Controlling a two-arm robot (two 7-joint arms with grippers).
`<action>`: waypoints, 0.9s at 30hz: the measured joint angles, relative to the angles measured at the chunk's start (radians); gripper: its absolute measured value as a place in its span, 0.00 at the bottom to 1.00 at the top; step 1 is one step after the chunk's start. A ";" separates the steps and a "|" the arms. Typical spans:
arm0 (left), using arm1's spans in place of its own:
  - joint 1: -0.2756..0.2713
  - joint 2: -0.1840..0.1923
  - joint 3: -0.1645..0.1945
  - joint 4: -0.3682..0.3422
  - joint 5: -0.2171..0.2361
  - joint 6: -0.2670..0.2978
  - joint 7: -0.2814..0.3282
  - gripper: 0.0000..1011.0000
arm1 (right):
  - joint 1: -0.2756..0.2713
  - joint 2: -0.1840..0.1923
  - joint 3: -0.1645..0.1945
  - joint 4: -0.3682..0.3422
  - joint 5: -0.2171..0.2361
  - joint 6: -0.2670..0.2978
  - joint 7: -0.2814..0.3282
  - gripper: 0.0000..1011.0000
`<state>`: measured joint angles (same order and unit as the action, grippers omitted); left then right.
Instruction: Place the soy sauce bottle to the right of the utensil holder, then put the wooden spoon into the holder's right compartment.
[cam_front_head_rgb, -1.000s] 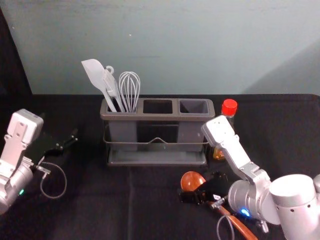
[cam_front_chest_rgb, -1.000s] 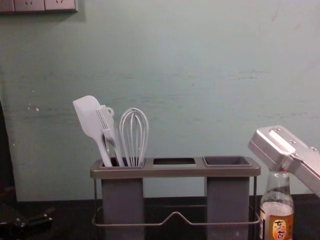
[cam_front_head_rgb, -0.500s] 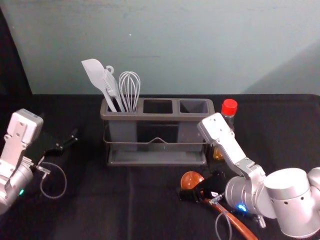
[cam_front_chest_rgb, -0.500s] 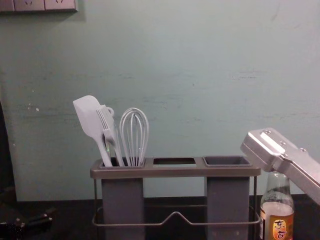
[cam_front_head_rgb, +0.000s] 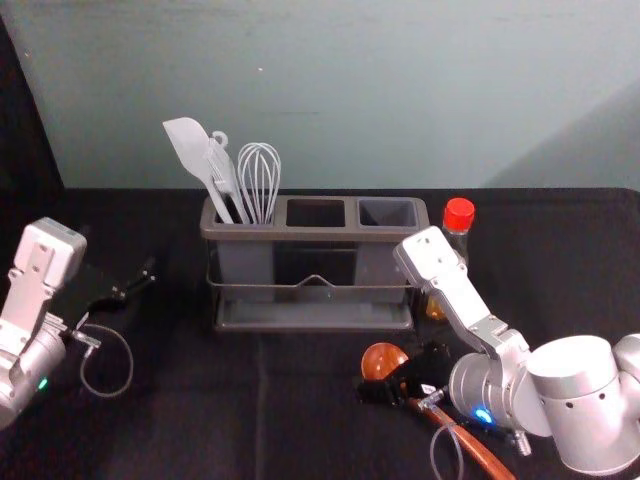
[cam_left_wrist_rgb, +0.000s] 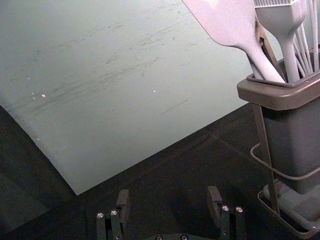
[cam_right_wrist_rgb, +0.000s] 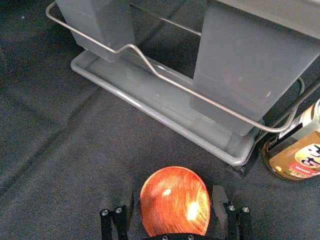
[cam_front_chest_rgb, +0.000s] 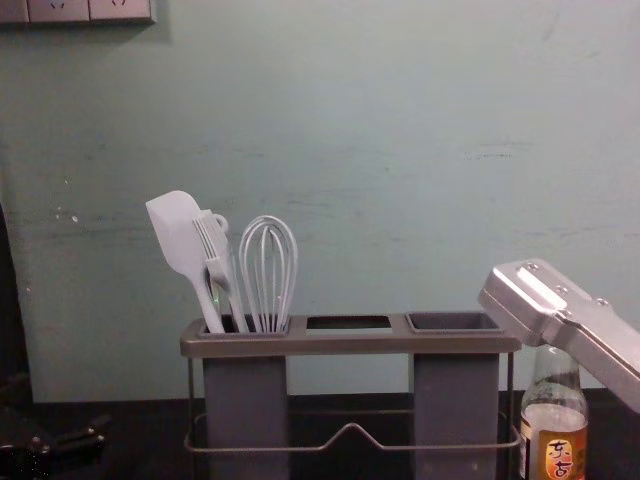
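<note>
Straddling spoon (cam_front_head_rgb: 383, 360), right gripper (cam_front_head_rgb: 402, 374), left gripper (cam_front_head_rgb: 135, 281) leftward, bottle label (cam_front_chest_rgb: 560, 456) in chest view

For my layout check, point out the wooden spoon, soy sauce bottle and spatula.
Wooden spoon (cam_right_wrist_rgb: 174, 200): right wrist view, on its bowl.
Soy sauce bottle (cam_front_head_rgb: 458, 214): head view, on its red cap.
Spatula (cam_front_chest_rgb: 178, 232): chest view, on its blade.
</note>
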<state>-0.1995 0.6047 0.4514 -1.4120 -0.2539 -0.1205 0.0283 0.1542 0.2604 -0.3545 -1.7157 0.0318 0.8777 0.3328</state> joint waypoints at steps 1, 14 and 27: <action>0.000 0.000 0.000 0.000 0.000 0.000 0.000 1.00 | -0.001 0.000 0.001 0.001 -0.003 -0.001 0.004 0.99; 0.000 0.000 0.000 0.000 0.000 0.000 0.000 1.00 | -0.003 -0.008 0.009 0.008 -0.027 -0.007 0.024 0.99; 0.000 0.000 0.000 0.000 0.000 0.000 0.000 1.00 | -0.009 -0.015 0.020 0.018 -0.047 -0.023 0.047 0.95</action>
<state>-0.1995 0.6047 0.4514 -1.4120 -0.2539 -0.1205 0.0283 0.1453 0.2452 -0.3346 -1.6981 -0.0154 0.8549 0.3798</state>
